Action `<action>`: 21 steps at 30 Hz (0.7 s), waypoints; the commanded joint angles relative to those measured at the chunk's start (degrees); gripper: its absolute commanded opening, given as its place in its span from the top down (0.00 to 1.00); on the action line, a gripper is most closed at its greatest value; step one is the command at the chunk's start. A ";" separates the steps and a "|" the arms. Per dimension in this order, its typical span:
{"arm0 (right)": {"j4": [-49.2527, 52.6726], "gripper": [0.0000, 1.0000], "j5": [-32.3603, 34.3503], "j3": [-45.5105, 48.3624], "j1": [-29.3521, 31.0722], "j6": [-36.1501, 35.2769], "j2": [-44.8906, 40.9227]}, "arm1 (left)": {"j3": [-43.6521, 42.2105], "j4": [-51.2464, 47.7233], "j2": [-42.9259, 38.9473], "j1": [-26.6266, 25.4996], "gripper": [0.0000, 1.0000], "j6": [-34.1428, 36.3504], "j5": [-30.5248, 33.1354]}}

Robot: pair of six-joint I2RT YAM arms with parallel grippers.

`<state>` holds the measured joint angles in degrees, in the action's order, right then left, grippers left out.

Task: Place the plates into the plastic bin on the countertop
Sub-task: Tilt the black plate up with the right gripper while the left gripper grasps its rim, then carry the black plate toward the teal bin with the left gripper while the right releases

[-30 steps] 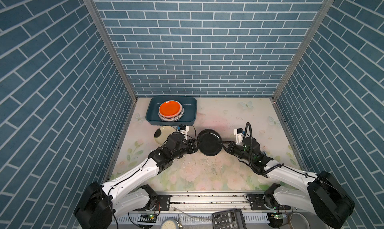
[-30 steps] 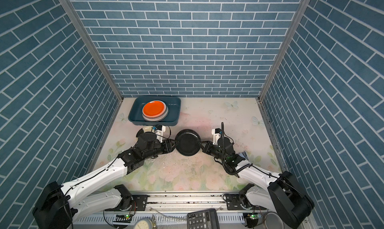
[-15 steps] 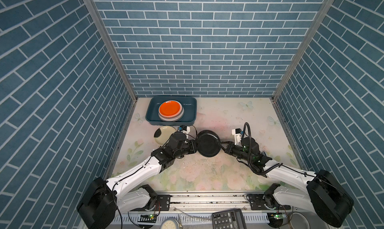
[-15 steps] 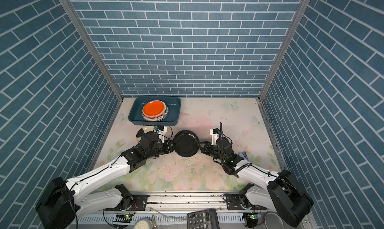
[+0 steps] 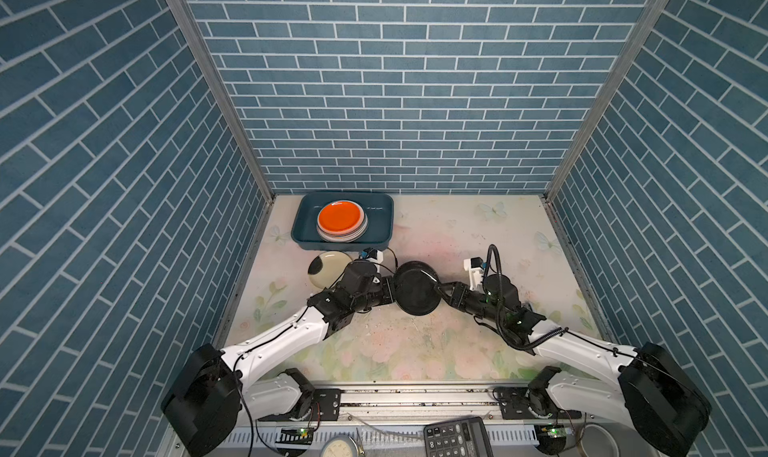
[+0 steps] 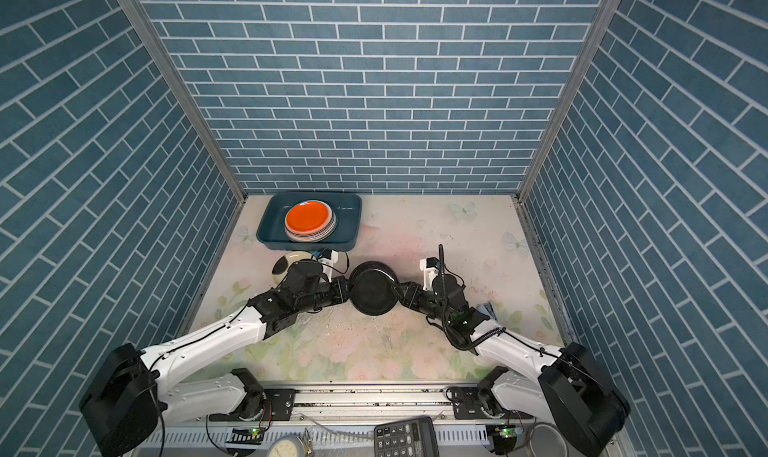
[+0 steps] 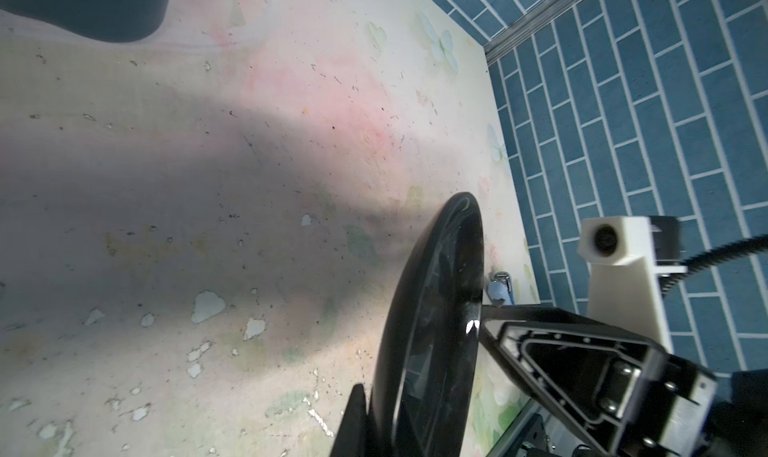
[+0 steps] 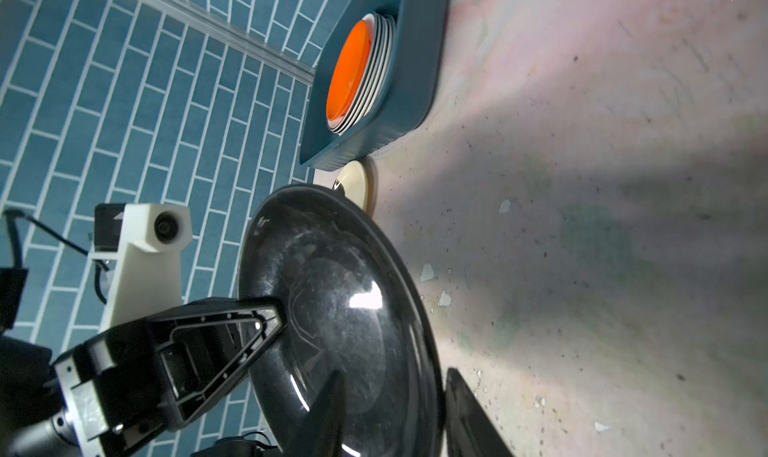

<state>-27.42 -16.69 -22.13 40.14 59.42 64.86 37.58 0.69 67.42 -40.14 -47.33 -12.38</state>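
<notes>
Blue brick walls (image 5: 395, 102) box in the flowered tabletop (image 5: 457, 226) on my feed. At the tabletop's upper left in both top views sits the plastic bin (image 5: 300, 226), holding a stack of plates (image 5: 351, 237) topped by the orange plate (image 5: 338, 217). Just below the bin in the frame, the cream plate (image 5: 328, 264) lies on the tabletop, partly covered by my left arm (image 5: 291, 338). At mid-frame the black plate (image 5: 415, 286) hangs between both arms and appears lifted off the surface. My left gripper (image 5: 390, 288) has its jaws clamped tight on the plate's left rim. My right gripper (image 5: 441, 289) reaches the opposite rim. On the right wrist feed its jaws stand spread, one on each side of that rim, with a gap beside the outer one.
</notes>
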 commanded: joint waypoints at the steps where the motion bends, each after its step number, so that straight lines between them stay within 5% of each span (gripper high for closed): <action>1: 0.19 0.40 0.50 -1.33 0.24 -1.14 -1.96 | 1.07 -1.07 -0.01 -0.12 1.00 1.43 1.19; 6: 2.23 0.17 1.55 -1.60 0.23 -2.18 -2.55 | 1.71 -2.73 -0.60 0.49 1.00 2.53 2.22; 21: 5.48 0.13 6.46 0.74 0.23 -4.57 -6.84 | 1.43 -3.67 -1.68 6.12 1.00 2.24 -0.64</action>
<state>-22.33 -12.60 -22.00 40.14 56.71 59.92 37.60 -3.16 66.85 -35.73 -45.34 -11.77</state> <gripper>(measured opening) 0.864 0.100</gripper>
